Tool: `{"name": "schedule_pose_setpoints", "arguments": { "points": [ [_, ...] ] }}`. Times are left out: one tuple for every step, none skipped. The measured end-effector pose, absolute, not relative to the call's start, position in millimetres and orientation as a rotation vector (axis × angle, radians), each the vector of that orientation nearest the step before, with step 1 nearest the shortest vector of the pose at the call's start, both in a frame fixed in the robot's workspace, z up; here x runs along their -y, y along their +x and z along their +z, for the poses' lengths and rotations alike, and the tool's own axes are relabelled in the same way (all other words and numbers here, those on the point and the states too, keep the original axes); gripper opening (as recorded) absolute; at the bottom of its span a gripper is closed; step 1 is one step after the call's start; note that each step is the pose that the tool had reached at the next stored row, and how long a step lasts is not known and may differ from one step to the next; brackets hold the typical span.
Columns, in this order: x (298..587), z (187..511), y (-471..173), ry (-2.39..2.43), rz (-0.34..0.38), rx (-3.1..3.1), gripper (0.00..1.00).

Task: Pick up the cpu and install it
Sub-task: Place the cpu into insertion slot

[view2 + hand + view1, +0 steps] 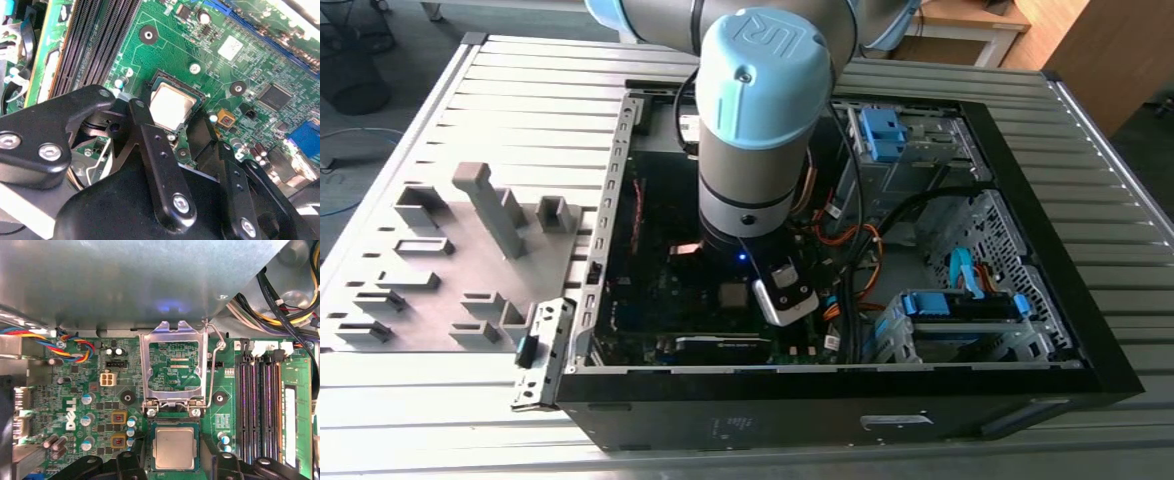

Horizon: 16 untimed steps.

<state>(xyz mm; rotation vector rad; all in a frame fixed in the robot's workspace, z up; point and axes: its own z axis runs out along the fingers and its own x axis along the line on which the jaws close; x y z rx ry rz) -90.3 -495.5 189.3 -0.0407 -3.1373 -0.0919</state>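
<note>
Because the arm (761, 110) stands straight over the open computer case (1067, 330) in the exterior view, much of the case's inside is hidden behind it. In the first wrist view the claw (176, 457) is cut off by the picture's edge. Its black fingers (129, 460) sit one on each side of the socket, spread wider than the cpu (174, 447) and gripping nothing. Whether their tips touch the socket's frame I cannot tell.

The cpu lies flat in the socket of the green motherboard (90, 390). It is a small square chip with a silvery-grey metal top and a darker rim, and in the second wrist view light glares off its lid (171, 106). Just beside the socket the metal retention frame (172, 330) stands raised, with its wire lever (211, 370) next to it. Dark memory slots (260, 405) run along one side.

The case lies on its side on a table (520, 120) of ribbed silver slats. On the exterior view's left a grey tray (440, 300) carries plastic blocks. Wooden furniture (1094, 50) stands beyond the table's far corner.
</note>
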Motion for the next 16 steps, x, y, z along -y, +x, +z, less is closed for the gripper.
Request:
{"name": "schedule_pose_setpoints", "arguments": {
  "points": [
    [495.5,190.8,-90.2,-0.041,-0.092,3.138,0.54],
    [495.4,191.9,-90.2,-0.041,-0.092,3.138,0.54],
    [495.4,192.5,-90.2,-0.04,-0.092,3.138,0.54],
    [495.4,192.6,-90.1,-0.04,-0.092,3.138,0.54],
    [495.4,192.6,-90.0,-0.04,-0.092,3.138,0.54],
    [495.4,192.6,-90.1,-0.04,-0.092,3.138,0.54],
    [495.4,192.6,-90.1,-0.04,-0.092,3.138,0.54],
    [495.5,192.6,-90.1,-0.04,-0.092,3.138,0.54],
    [495.5,192.1,-90.2,-0.04,-0.092,3.138,0.54],
    [495.5,191.4,-90.4,-0.04,-0.092,3.138,0.54],
    [495.5,190.7,-90.7,-0.04,-0.093,3.138,0.54],
    [495.5,190.1,-90.9,-0.04,-0.093,3.138,0.54],
    [495.5,189.6,-91.1,-0.04,-0.093,3.138,0.54],
    [495.5,189.5,-91.2,-0.04,-0.093,3.138,0.54],
    [495.5,189.4,-91.3,-0.04,-0.093,3.138,0.54],
    [495.5,189.4,-91.4,-0.04,-0.093,3.138,0.54]
  ]
}}
